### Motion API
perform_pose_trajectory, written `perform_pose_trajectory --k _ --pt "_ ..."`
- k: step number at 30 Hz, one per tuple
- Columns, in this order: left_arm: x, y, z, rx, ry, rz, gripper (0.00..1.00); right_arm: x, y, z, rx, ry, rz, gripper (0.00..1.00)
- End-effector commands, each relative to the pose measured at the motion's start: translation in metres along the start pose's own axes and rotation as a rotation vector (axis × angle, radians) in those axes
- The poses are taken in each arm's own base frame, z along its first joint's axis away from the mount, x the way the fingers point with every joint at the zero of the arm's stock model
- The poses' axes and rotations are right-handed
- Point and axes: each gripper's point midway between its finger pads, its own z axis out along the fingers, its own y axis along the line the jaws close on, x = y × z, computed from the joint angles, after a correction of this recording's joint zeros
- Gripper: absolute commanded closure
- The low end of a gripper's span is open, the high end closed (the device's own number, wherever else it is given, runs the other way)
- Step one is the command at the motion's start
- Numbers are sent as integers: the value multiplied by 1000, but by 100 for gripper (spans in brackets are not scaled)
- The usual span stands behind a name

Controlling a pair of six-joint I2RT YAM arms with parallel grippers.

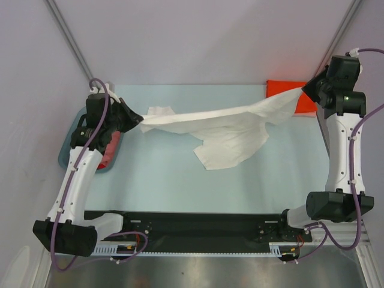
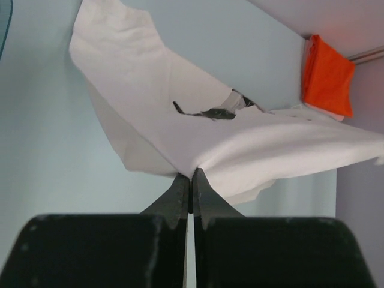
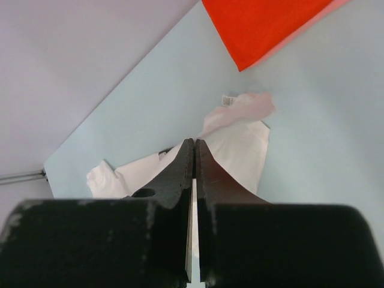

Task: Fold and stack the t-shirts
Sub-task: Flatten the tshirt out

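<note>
Above the table (image 1: 156, 174), between the left gripper (image 1: 141, 120) and the right gripper (image 1: 304, 90), each with jaws pinched shut on an edge, the white tee (image 1: 222, 122) sags limp and light: you should hold it by opposite corners, taut, lest thin cloth slip.

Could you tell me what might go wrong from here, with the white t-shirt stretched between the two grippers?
1. The left gripper and right gripper each hold the white t-shirt by only a small pinch; stretched like this, it could slip free.
2. Its right end passes over the folded orange-red t-shirt; a sideways pull might drag that fold out of shape.
3. The loose middle droops bunched toward the table, so it may land creased.
</note>
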Motion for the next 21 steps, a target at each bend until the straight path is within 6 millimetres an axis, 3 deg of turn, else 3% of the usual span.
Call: perform_pose_trajectory --k 1,6,7,14,17,21 --pt "2 15 -26 -67 -6 78 100 -14 -9 -38 27 -54 -43 100" --pt "40 58 -49 -195 77 185 97 -7 -30 -65 75 -82 -94 100" --pt "47 58 -54 -175 83 189 96 -4 -29 -66 78 -79 -116 100" --pt "152 93 -42 -116 302 69 100 10 -29 -60 83 -53 -148 100" --pt "182 105 -36 -112 359 9 100 15 -31 -55 90 -41 -157 100" --pt "202 109 -26 -97 393 -77 100 16 -28 -49 81 -33 -160 100"
